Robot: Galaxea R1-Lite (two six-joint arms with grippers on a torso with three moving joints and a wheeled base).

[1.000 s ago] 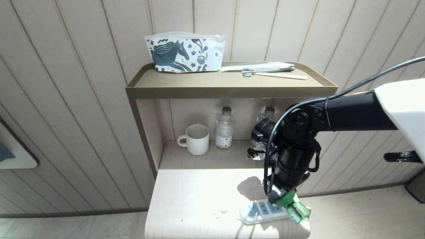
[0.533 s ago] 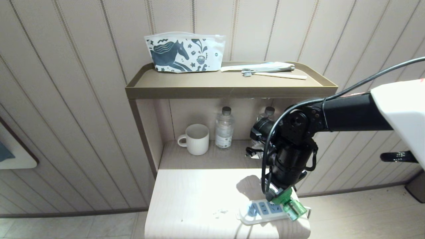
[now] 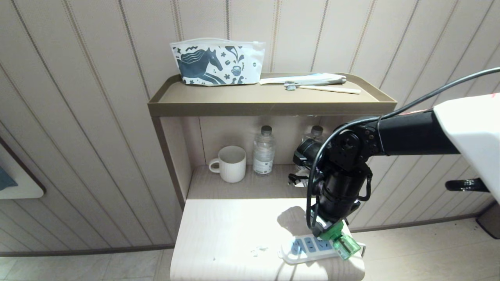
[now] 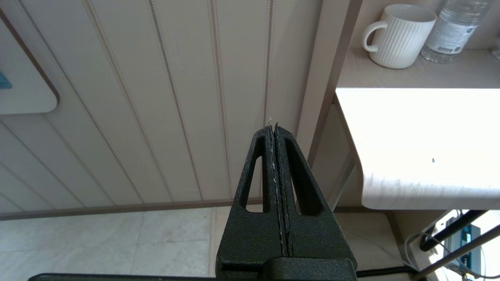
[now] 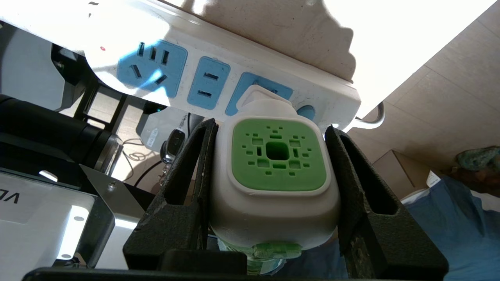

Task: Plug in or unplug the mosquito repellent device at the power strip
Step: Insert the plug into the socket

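Observation:
The mosquito repellent device [image 3: 340, 242], a white head with a green centre [image 5: 277, 156] and a green bottle, is gripped on both sides by my right gripper [image 3: 331, 233] [image 5: 271, 127]. Its white plug rests against the third blue socket of the power strip [image 3: 300, 249] [image 5: 218, 62]; how deep it sits I cannot tell. The strip lies at the table's front right corner. In the left wrist view, my left gripper [image 4: 273, 127] is shut on nothing, parked low to the left of the table.
On the lower shelf stand a white mug [image 3: 232, 164] [image 4: 398, 35] and two clear water bottles [image 3: 263, 154]. A horse-print pouch [image 3: 216, 62] and a toothbrush [image 3: 312, 82] lie on the top tray. The strip's cable hangs over the table's right edge [image 5: 371, 119].
My right gripper, with the device in it, has shifted slightly left and closer to the strip. The left arm has not moved.

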